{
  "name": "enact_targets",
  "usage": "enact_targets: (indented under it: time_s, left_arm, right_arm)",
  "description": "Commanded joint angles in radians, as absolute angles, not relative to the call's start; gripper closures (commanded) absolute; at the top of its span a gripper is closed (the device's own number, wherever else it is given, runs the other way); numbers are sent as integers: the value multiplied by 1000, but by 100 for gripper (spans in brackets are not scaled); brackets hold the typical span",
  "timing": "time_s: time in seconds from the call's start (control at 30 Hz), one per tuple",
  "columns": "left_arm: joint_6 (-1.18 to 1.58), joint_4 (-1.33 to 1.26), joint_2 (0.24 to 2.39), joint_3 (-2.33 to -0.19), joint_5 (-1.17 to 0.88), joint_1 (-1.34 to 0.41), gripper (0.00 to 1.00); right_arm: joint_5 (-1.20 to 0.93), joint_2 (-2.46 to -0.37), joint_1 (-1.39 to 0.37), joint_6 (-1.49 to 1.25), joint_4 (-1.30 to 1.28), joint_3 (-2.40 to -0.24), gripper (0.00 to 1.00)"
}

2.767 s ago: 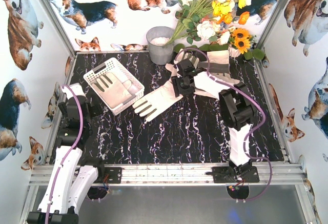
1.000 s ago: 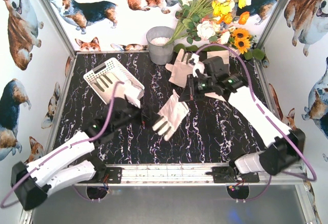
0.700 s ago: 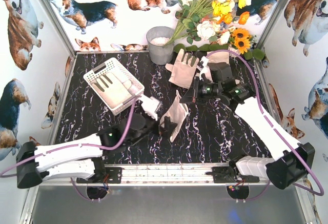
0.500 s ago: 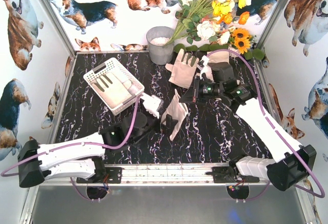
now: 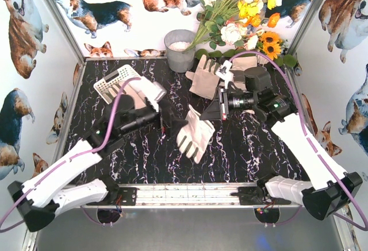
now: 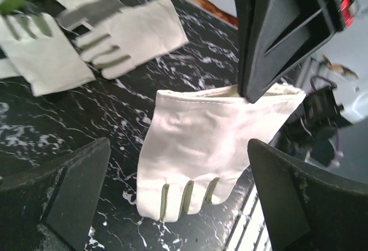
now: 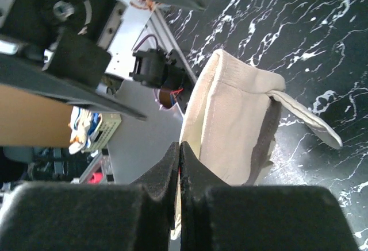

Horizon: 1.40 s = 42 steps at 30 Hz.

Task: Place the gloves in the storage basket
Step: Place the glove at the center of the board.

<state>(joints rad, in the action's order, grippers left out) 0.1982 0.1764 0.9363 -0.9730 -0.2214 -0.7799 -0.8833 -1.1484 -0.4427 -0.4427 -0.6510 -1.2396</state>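
The right pincer [image 7: 179, 147], pinched tight on its cuff, dangles a cream-white fabric glove [image 6: 195, 142], apparently so the left pincer [image 6: 178, 147], spread wide and empty, can take it.

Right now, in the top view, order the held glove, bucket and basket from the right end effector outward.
1. Held glove: centre, in the right end effector.
2. Bucket: back centre.
3. Basket: back left.

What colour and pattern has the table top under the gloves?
The table top is black with white marble-like veins, clearest in the top external view.
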Motion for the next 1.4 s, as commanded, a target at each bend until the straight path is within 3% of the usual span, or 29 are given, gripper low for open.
enact_targets:
  time_s: [0.0, 0.47, 0.67, 0.83, 1.0, 1.1, 1.13, 1.27, 1.37]
  left_arm:
    - [163, 229, 997, -1025, -457, -745, 0]
    - [327, 15, 1152, -1043, -808, -733, 3]
    - [350, 5, 1164, -1018, -825, -733, 37]
    - [350, 32, 1166, -1002, -821, -733, 57]
    - [329, 73, 1156, -1007, -771, -734, 96]
    - [242, 184, 1131, -1032, -637, -733, 100]
    - [205, 219, 1120, -1040, -590, -733, 100]
    - [32, 304, 1078, -1043, -356, -733, 100]
    - [-56, 274, 1048, -1021, -218, -733, 100]
  right_arm:
    - [-1013, -1084, -440, -358, -686, -1294, 100]
    - [-1135, -1071, -440, -313, -745, -1265, 100]
    - [-1113, -1075, -440, -304, -743, -1256, 100]
    - [-1072, -1082, -440, -304, -732, -1246, 100]
    - [-1033, -1091, -440, -295, -735, -1236, 100]
    - [-943, -1083, -439, -290, -742, -1232, 100]
    - [-910, -1080, -437, -291, -744, -1230, 95]
    - [-772, -1060, -415, -317, -725, -1209, 53]
    - [-714, -1036, -391, -355, -686, -1179, 48]
